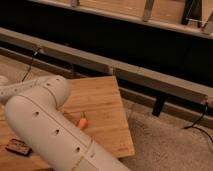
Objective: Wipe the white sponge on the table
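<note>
Tabletop [102,100] of light bamboo lies near left under the white arm [45,125], an orange item [82,121] and dark flat object [17,146] on it; gripper out of view, state cannot be told

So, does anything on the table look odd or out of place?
No white sponge shows on the table; the white arm hides much of it. Only a small orange thing and a small dark object lie there. The end effector is out of view.
</note>
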Controlling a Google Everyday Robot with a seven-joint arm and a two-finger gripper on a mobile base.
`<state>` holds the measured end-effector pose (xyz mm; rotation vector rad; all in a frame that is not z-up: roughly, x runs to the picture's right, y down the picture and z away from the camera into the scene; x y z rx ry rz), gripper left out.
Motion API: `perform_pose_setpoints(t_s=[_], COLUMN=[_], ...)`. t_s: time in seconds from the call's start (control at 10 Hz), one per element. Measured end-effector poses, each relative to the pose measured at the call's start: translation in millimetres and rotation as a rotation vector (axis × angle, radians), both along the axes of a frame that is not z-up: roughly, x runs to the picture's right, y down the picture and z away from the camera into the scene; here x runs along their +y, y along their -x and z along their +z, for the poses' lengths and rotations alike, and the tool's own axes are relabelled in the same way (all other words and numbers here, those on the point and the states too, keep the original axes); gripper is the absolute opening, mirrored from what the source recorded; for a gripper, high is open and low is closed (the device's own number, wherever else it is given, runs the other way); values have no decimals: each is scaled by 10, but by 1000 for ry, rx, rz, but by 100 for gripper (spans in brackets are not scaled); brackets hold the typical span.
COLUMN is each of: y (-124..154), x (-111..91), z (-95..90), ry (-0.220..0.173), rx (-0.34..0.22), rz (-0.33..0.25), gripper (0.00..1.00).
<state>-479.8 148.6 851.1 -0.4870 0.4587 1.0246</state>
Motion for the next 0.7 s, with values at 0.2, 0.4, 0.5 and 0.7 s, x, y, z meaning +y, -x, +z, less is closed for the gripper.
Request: perform_pose_setpoints(t_s=[0.2,0.4,0.5,0.7], y=[196,299,360,470], x=[-3,122,220,361], z=[-80,-111,-129,-177], ry=[-9,15,34,57], rx=[-38,-56,-67,-94], rz=[-45,-78,-100,-149], gripper=[0,0,0,0])
